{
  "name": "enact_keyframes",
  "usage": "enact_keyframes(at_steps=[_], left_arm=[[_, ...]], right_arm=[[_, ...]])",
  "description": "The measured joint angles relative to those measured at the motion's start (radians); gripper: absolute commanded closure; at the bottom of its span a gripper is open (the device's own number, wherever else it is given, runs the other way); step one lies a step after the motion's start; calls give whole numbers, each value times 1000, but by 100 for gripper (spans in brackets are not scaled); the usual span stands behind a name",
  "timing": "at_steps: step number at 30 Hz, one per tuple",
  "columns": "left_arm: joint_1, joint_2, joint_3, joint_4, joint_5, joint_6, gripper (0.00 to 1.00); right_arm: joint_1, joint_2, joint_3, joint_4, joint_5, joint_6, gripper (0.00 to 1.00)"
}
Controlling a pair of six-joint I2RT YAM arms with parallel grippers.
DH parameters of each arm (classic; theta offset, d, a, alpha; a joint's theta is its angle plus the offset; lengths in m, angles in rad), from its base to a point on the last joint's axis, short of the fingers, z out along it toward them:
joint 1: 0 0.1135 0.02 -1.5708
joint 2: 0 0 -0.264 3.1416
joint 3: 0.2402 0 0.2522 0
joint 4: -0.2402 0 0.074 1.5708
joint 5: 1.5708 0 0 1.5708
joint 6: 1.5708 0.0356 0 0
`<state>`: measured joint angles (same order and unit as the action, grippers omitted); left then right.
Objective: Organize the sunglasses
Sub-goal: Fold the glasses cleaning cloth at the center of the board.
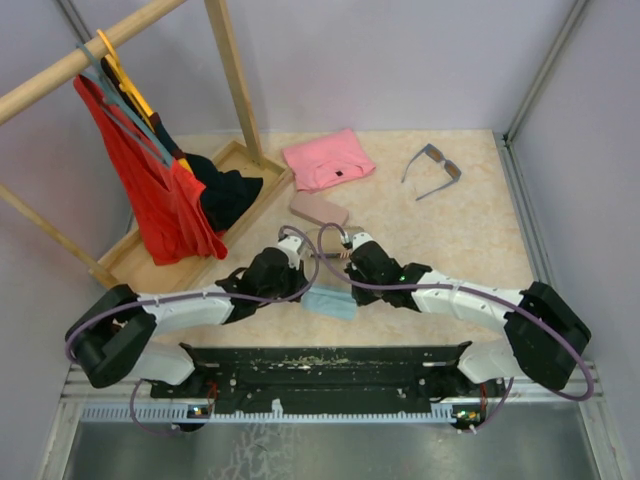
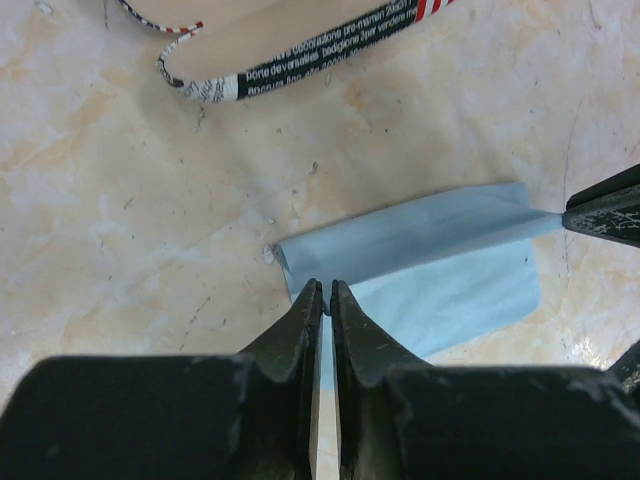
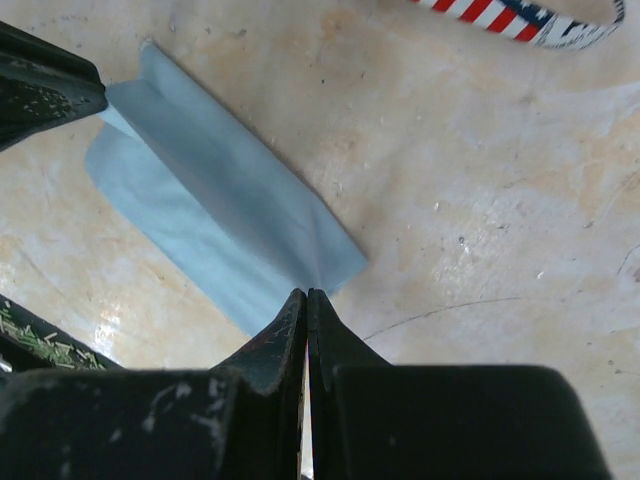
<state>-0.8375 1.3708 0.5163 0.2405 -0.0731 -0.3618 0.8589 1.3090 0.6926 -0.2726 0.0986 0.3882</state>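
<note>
Reference item: the light blue cloth [image 1: 330,301] is lying on the marbled worktop [image 1: 470,240] between the two arms. It is partly folded, with a raised crease running from one end to the other.

Left fingers [image 2: 298,335]: these are sitting at the left end of the cloth. They are standing almost together, with only a narrow slit showing between them, and the cloth's edge is lying at that slit. Whether they are gripping the cloth cannot be told.

Right fingers [image 3: 280,335]: these are pressing fully together on the right end of the cloth. They are pinching the corner where the crease is drawn to a point.

Sunglasses: the grey-blue pair [image 1: 432,170], with dark lenses, is lying on the worktop well apart from the cloth, beyond it and to its right. Its temples are unfolded, and it is sitting clear of both sets of fingers.

Other items: an oblong case [image 2: 300,60] with a flag-patterned band is lying just beyond the cloth, not touching it. A pink folded item [image 1: 328,160] is lying farther beyond the cloth. A wooden tray [image 1: 125,262] is sitting beyond the cloth and to its left, with a red garment [image 1: 150,190] hanging down into it.
</note>
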Motion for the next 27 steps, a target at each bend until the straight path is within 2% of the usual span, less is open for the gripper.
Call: enact_keyframes(at_steps=[16, 27], left_arm=[[0, -51, -44, 7, 22, -1, 89], [0, -71, -60, 1, 26, -26, 78]], right_arm=[[12, -3, -19, 6, -76, 27, 100], [43, -7, -33, 3, -93, 50, 100]])
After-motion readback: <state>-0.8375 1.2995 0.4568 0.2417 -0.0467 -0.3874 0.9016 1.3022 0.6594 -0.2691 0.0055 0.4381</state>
